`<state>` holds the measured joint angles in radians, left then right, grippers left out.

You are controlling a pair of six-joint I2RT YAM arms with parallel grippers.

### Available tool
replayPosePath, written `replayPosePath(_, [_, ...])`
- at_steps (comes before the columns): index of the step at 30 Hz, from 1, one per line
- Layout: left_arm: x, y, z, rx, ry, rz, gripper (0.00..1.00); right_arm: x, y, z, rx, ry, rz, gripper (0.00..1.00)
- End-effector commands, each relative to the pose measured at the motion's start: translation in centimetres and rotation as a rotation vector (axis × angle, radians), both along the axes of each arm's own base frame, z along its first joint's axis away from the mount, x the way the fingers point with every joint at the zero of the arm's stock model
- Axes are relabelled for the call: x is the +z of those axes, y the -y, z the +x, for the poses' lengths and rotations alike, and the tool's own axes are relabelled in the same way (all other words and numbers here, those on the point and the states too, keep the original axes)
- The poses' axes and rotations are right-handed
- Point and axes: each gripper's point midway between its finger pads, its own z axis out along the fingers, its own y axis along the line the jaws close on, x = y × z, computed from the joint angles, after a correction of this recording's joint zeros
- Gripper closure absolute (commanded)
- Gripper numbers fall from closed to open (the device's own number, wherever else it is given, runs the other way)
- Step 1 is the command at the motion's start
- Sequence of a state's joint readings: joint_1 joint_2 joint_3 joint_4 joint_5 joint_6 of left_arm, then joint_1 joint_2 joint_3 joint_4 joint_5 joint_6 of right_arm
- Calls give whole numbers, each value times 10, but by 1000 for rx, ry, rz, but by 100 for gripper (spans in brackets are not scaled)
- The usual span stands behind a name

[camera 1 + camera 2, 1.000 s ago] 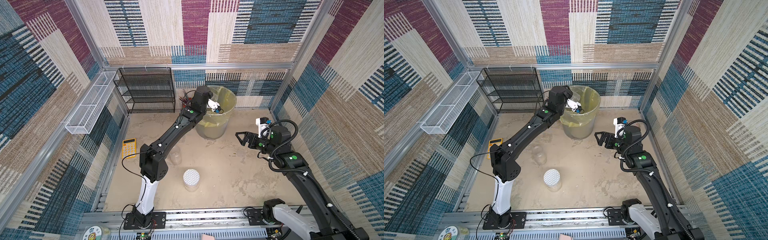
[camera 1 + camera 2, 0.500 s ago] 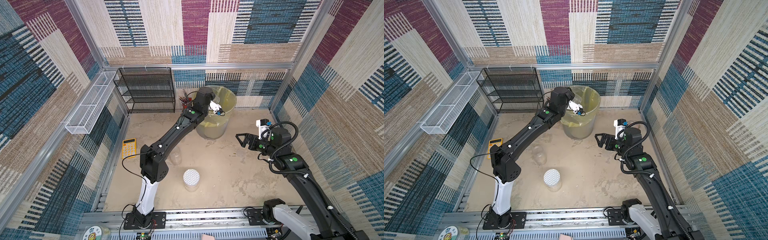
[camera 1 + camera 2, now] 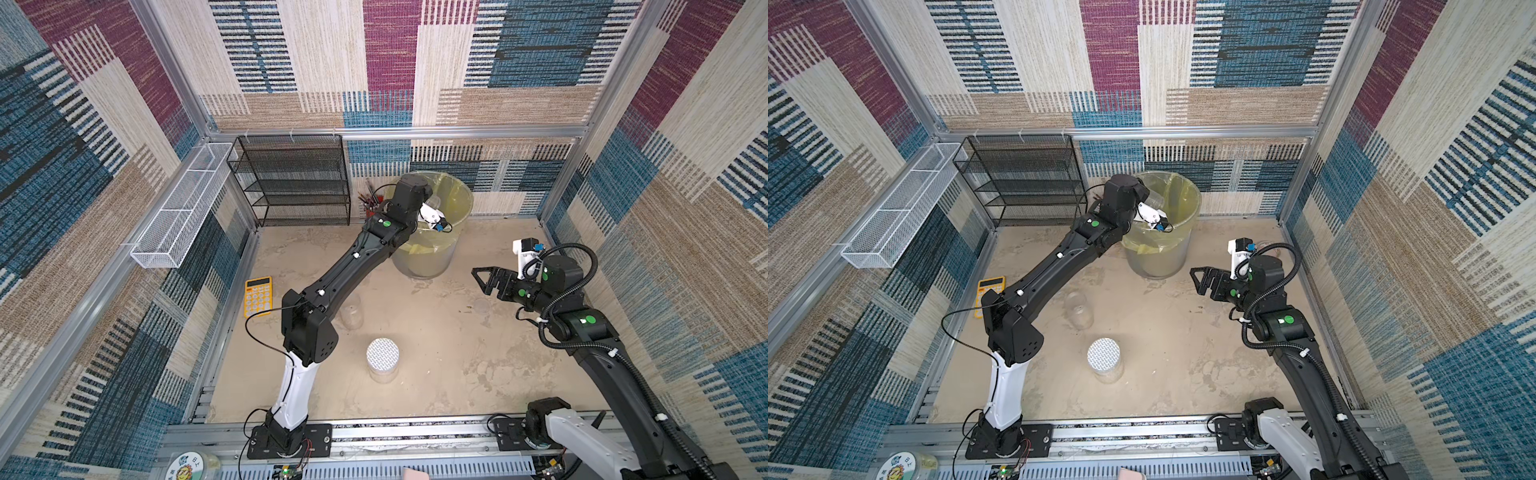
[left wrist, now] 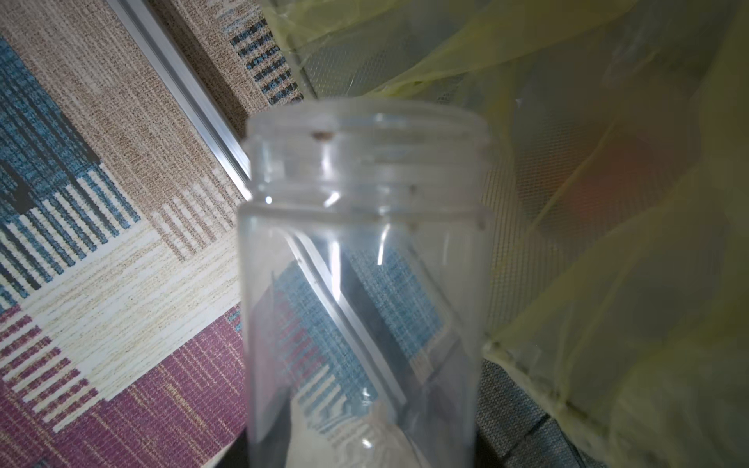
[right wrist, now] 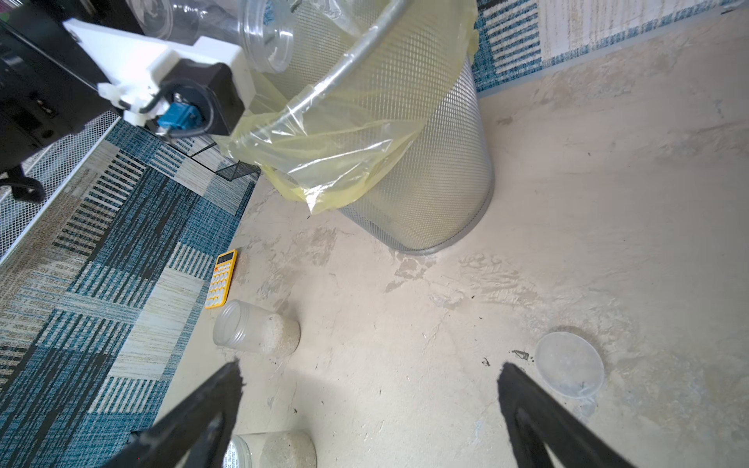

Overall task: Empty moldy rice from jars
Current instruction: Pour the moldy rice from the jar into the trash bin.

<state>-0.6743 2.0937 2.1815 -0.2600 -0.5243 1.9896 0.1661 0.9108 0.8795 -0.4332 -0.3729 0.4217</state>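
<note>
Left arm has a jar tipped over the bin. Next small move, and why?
Probably lift the held jar back off the bin: its walls look clear, only specks left, while the grid-lidded jar and the jar beside it still hold rice.

Left arm reaches far forward, left gripper clamped on a jar; right arm bent, right gripper (pointing leftward) spread wide.

Jar base beyond frame edge
</note>
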Motion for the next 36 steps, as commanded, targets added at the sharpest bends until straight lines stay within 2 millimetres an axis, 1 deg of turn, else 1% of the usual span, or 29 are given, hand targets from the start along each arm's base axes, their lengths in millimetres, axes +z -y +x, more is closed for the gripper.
replayPosePath(1, [21, 0, 4, 17, 41, -54, 100, 2, -1, 2, -2, 5, 19, 1])
replayPosePath(2, [31, -2, 3, 26, 29, -113, 100, 1, -1, 2, -1, -2, 16, 1])
replayPosePath(3, [31, -1, 1, 24, 22, -130, 100, 1, -1, 1, -2, 0, 16, 1])
replayPosePath(5, [14, 1, 4, 31, 19, -74, 100, 2, 0, 1, -8, 10, 20, 1])
replayPosePath(6, [9, 2, 5, 35, 14, -76, 100, 3, 0, 1, -8, 11, 19, 1])
replayPosePath(7, [10, 4, 6, 46, 6, -114, 100, 3, 0, 1, -6, 7, 13, 1])
replayPosePath(9, [18, 5, 5, 75, -9, -191, 100, 2, 0, 1, -5, 2, 5, 1])
replayPosePath(13, [36, 9, -1, 64, -32, -367, 100, 0, 3, 0, -4, 3, -34, 1])
replayPosePath(18, [71, 8, -14, 53, -48, -643, 100, 5, 2, 1, 16, 15, -64, 1])
replayPosePath(20, [81, 7, -19, 54, -56, -731, 100, 9, 2, 2, 22, 20, -70, 1])
replayPosePath(22, [86, 5, -26, 53, -85, -809, 100, 12, 0, 2, 35, 27, -75, 1])
replayPosePath(27, [87, -4, -40, 95, -148, -990, 100, 21, -10, 1, 104, 31, -70, 1])
replayPosePath(32, [86, -17, -54, 130, -172, -1135, 100, 26, -17, -5, 152, 9, -47, 1])
replayPosePath(36, [67, -26, -65, 176, -210, -1179, 100, 20, -18, -10, 159, -24, -30, 0])
